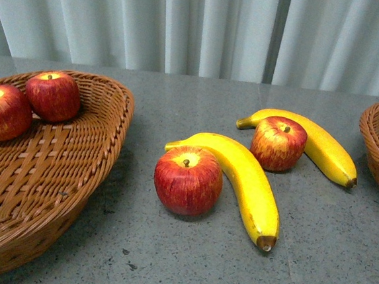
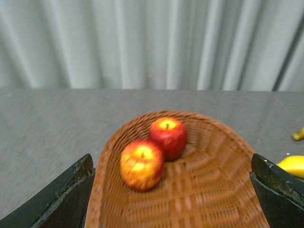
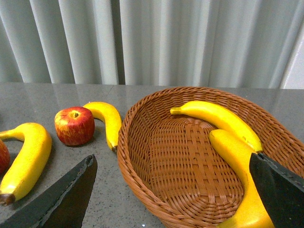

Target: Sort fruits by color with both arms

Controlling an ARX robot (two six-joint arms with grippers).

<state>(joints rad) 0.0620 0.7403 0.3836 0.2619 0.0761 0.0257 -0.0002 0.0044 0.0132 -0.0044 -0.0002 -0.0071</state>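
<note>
Only the wrist views show the grippers, closest of all. The left gripper [image 2: 172, 164] has its black fingers [image 2: 66, 194] spread wide with nothing between them, poised at the near end of the left basket [image 2: 213, 190]. The right gripper [image 3: 172, 161] is spread just as wide and is also empty, framing the right basket [image 3: 124, 156].

In the left basket lie two red apples, the front basket apple [image 2: 141, 164] touching the back basket apple [image 2: 168, 137]. The front view shows both too. The left wrist view is a little blurred and catches only yellow scraps of banana at its edge.

The front view cuts the right basket off at the frame edge, showing little more than a yellow tip inside. The right wrist view shows its whole contents: the long basket banana [image 3: 218, 116] and the cut-off basket banana [image 3: 237, 166], lying side by side.

On the grey table [image 1: 166, 259] between the baskets sits the near apple [image 1: 187, 180]. The near banana [image 1: 246, 180] curves around its back and right side, touching it. Further back, the far apple [image 1: 278, 143] rests against the inner curve of the far banana [image 1: 315, 145]. The right wrist view shows this far pair whole but only a sliver of the near apple.

Behind everything hangs a pale pleated curtain [image 1: 200, 23].
</note>
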